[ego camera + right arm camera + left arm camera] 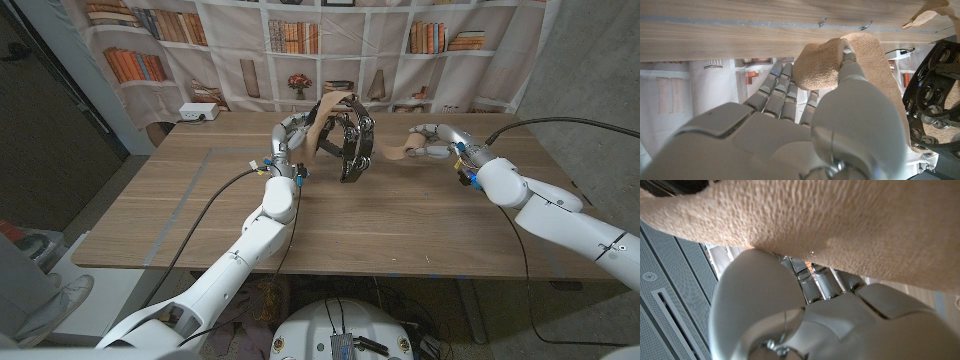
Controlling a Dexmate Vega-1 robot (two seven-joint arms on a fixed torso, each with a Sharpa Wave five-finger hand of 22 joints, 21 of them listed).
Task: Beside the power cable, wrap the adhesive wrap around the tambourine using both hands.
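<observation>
Left hand grips tambourine upright at upper centre of tabletop so right hand fingers, pinching the wrap, can pull it taut around the frame.

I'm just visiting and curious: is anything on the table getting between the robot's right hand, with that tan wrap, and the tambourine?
Nothing visible does. Only bare table lies between the right hand, which holds the adhesive wrap, and the tambourine at the left hand.
</observation>
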